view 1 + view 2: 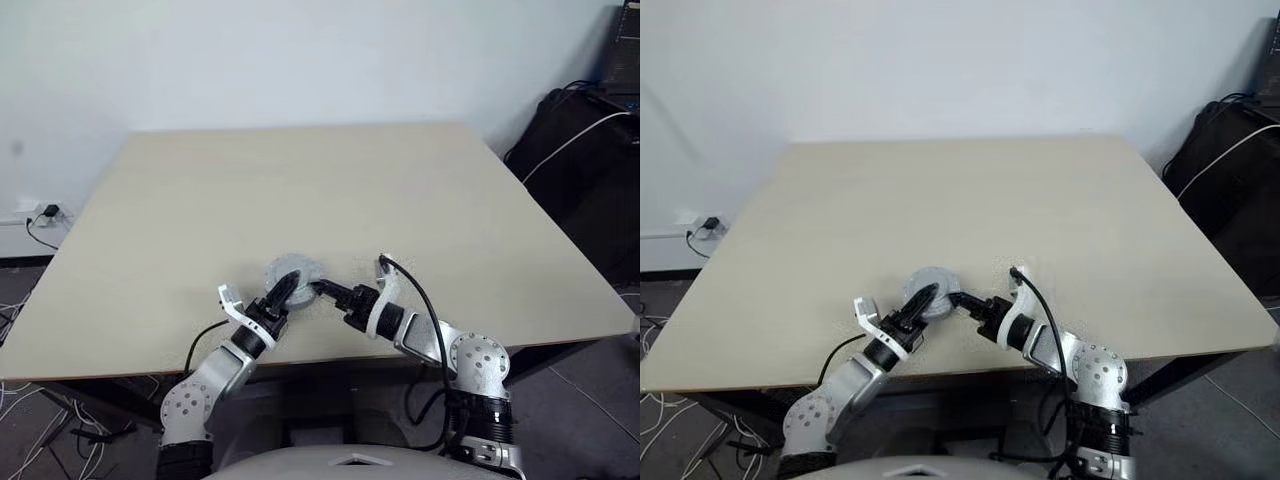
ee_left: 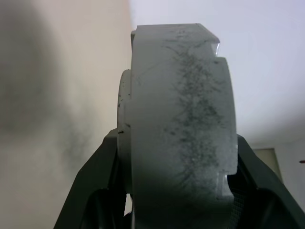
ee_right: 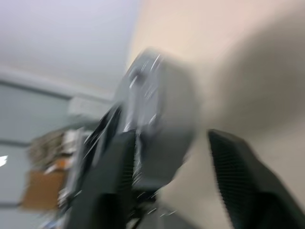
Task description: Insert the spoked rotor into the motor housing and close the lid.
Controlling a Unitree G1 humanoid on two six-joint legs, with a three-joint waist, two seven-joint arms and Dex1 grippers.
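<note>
The lid (image 1: pixel 292 272) is held flat in the air near the worktop's (image 1: pixel 300 190) front edge, at about six o'clock from its middle. The left gripper (image 1: pixel 283 291) has its jaws pinching the lid across its thickness, one on each flat face. The right gripper (image 1: pixel 325 292), just beside at three o'clock, has its jaws spread around the rim without clamping. The lid looks a stiff, fairly heavy metal disc, smooth and likely slippery; gripping across the faces seems safest.

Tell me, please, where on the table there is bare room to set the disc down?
Bare tabletop runs from the grey disc back to the far edge, and out to both side edges. The near edge is crowded: the left gripper and right gripper meet at the disc.
</note>
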